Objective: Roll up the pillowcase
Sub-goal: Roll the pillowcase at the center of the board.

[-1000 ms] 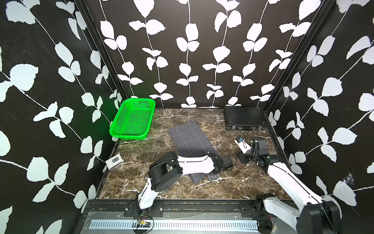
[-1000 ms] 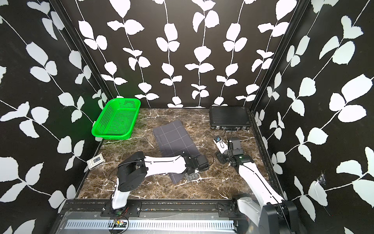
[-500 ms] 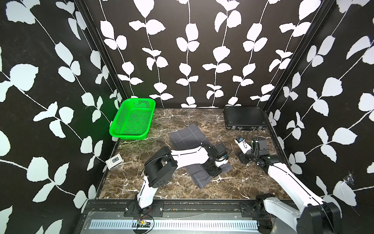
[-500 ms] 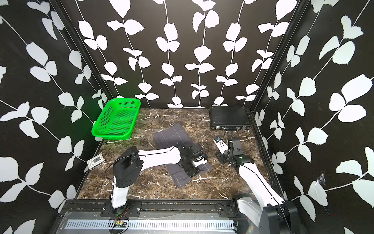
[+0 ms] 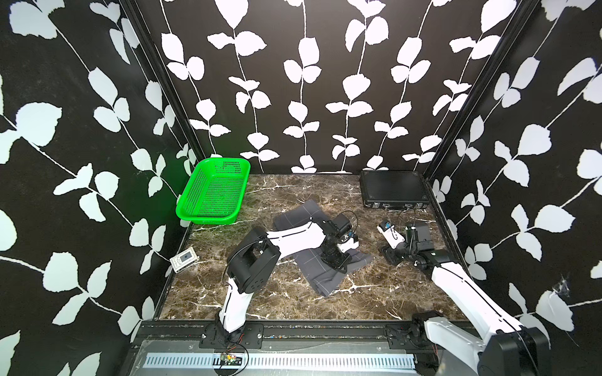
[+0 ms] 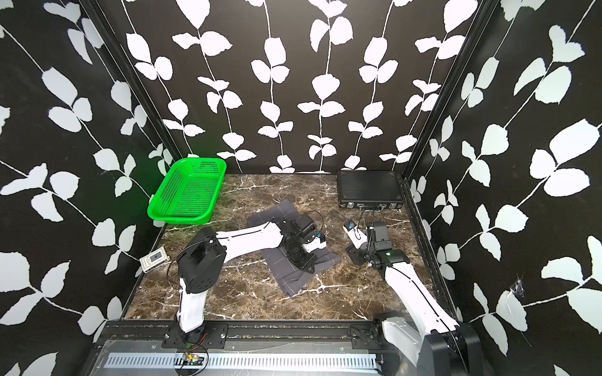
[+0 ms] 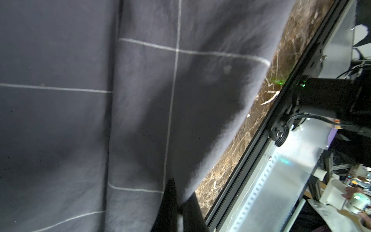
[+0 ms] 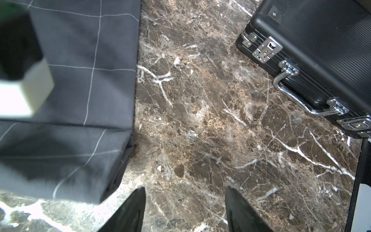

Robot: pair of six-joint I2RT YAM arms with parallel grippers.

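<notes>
- Top views: dark charcoal-grey fabric pillowcase with thin white grid lines (image 5: 321,280), partly folded over itself, lying mid brown marble table (image 5: 277,302).
- Left tool (image 7: 178,200): clamped tight on a pillowcase fold.
- Right tool (image 8: 183,209): jaws apart, holding nothing, over bare table just beside pillowcase.

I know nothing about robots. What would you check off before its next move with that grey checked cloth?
1. Left gripper shut on the pillowcase edge: ok.
2. Right gripper open, empty, over bare table: ok.
3. Pillowcase rolled up: not ok; most of it lies flat.
4. Black case apart from the pillowcase: ok.
5. Left gripper pinching every layer: cannot tell.
</notes>
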